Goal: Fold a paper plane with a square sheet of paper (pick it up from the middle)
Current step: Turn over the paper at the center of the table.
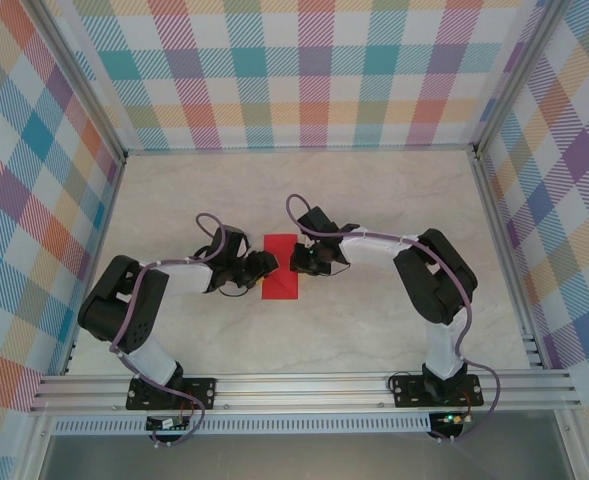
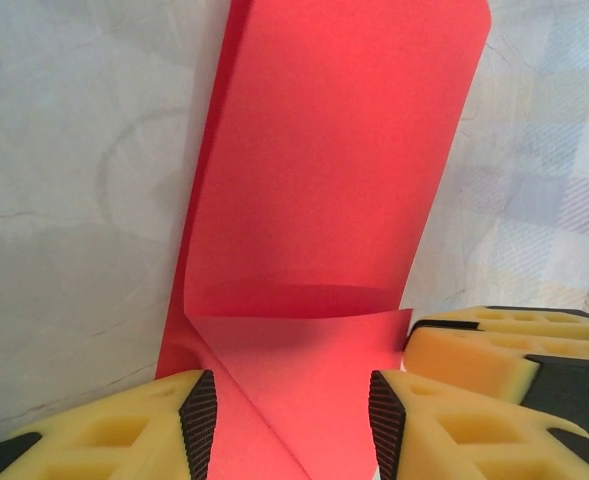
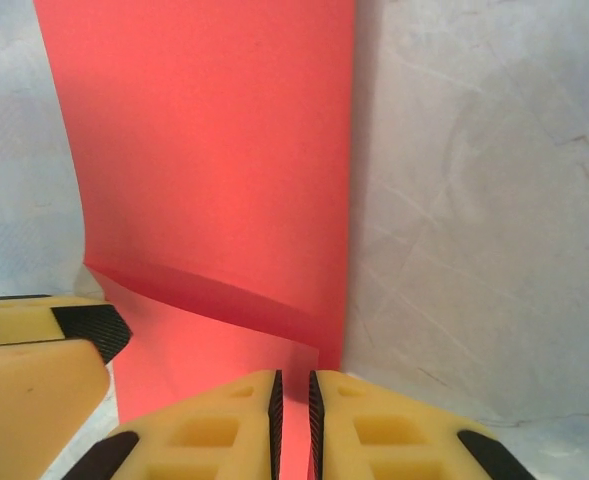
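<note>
**Item 1, left gripper** (image 2: 292,415): stands at the left edge of the sheet. Its jaws are apart and straddle the red paper without pinching it, so we enter it as open.

**Item 2, square sheet of paper** (image 1: 279,285): lies on the table (image 1: 374,200), flanked by the two grippers. From above it reads as a narrow strip, not a square, so we judge a first lengthwise fold to be made. The left wrist view shows a raised flap and a slanting crease, not yet pressed flat.

**Item 3, right gripper** (image 3: 292,425): stands at the right edge of the sheet. Its fingers are closed to a sliver, with red paper showing between them.

**Outstanding, by our reckoning:** we see no pointed nose or wings yet, so most of the folding remains.
</note>
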Action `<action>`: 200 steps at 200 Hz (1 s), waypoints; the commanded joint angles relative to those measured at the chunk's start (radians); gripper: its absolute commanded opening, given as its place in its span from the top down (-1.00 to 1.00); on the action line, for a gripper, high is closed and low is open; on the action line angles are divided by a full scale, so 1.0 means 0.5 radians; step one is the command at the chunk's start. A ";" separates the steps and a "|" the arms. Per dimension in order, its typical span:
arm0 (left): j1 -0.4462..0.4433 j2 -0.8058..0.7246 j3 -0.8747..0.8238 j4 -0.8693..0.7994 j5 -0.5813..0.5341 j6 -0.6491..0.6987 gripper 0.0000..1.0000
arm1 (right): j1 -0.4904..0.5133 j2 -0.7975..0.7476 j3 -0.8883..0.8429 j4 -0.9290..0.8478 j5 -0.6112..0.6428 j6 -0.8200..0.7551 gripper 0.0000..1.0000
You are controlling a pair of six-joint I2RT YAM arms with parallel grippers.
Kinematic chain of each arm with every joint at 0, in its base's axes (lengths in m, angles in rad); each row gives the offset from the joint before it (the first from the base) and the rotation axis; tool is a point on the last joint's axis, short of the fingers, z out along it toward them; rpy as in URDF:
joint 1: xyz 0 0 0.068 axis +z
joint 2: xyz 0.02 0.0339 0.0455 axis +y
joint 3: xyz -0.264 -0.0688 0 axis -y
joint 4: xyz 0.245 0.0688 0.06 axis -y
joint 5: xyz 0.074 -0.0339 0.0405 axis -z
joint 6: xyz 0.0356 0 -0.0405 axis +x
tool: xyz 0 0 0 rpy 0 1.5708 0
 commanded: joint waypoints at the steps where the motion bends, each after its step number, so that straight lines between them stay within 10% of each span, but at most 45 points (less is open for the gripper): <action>1: -0.024 -0.030 -0.038 -0.009 0.004 -0.036 0.05 | -0.008 -0.064 -0.018 0.034 0.002 0.017 0.64; 200: -0.030 0.146 -0.065 0.531 0.215 0.023 0.41 | -0.029 -0.097 -0.072 0.036 0.057 0.065 0.62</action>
